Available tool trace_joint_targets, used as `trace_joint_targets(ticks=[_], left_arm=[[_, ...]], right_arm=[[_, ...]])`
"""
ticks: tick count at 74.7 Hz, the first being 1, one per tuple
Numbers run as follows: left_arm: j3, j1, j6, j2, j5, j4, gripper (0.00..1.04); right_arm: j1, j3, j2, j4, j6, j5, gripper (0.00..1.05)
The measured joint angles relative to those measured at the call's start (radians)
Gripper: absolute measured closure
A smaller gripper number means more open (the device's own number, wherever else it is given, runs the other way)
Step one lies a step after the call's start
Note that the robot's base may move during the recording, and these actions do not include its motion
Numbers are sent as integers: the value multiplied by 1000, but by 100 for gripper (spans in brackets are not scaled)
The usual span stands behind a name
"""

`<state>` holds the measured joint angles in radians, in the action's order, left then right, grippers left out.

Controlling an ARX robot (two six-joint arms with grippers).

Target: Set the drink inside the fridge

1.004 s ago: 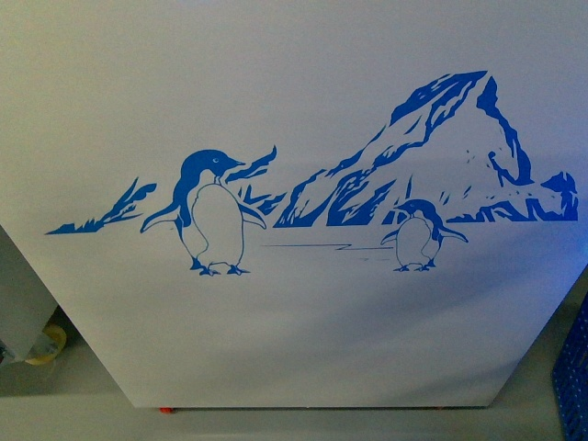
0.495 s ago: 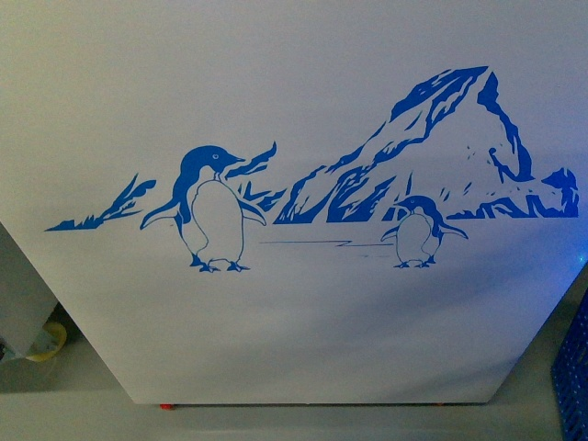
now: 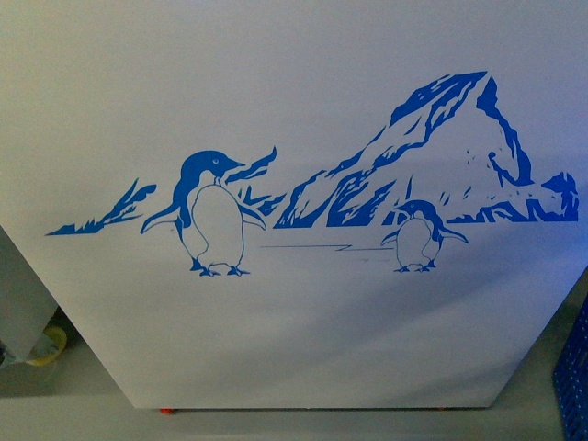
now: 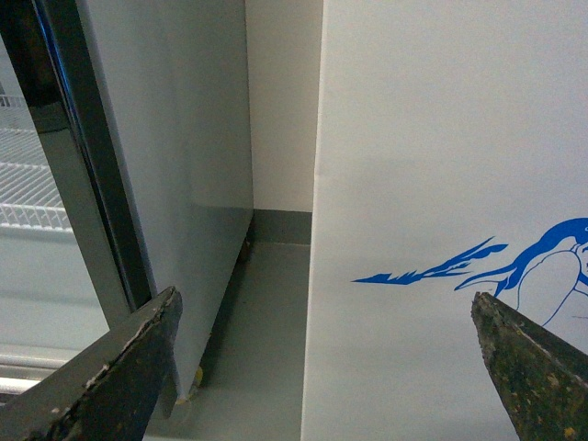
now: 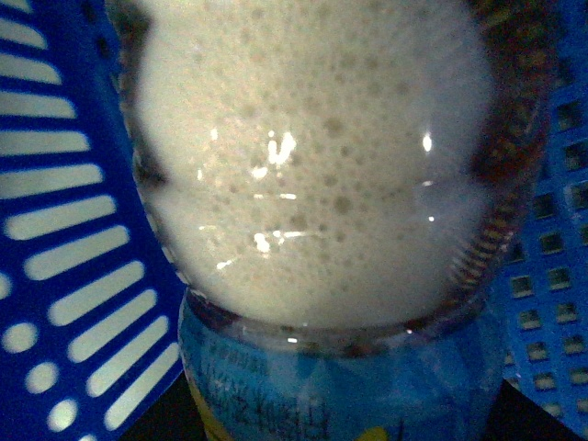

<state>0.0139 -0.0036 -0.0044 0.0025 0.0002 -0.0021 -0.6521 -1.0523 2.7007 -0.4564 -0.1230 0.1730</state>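
The fridge (image 3: 294, 110) is filling the front view with its penguin wall, blocking what lies beyond. The left wrist view is showing the grey cabinet (image 4: 175, 138) just beside the fridge, with the left tool (image 4: 323, 299) hanging released. Only the right wrist view is showing the drink (image 5: 312, 184), foaming against a blue crate (image 5: 64, 230); whether the right tool is grasping it, I cannot tell.

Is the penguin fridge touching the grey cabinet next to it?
Apart. The left wrist view shows a strip of floor and wall between the fridge and the grey cabinet.
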Motion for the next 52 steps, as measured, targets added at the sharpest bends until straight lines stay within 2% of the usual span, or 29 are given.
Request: trace_joint_targets(ticks=[22,28,33,45,52], left_arm=[[0,0,0,0,0,0,8],[0,0,0,0,0,0,8],[0,0,0,0,0,0,8],[0,0,0,0,0,0,8],[0,0,0,0,0,0,8]], right_arm=[[-106,277,-496,33,86,69,65],[-144,345,-675,95,115,92,65],[-178,394,-925,209,131,137,65],[-190,367,-1425,420,120,243,66],[-190,344,-1580,469,111,288,66]])
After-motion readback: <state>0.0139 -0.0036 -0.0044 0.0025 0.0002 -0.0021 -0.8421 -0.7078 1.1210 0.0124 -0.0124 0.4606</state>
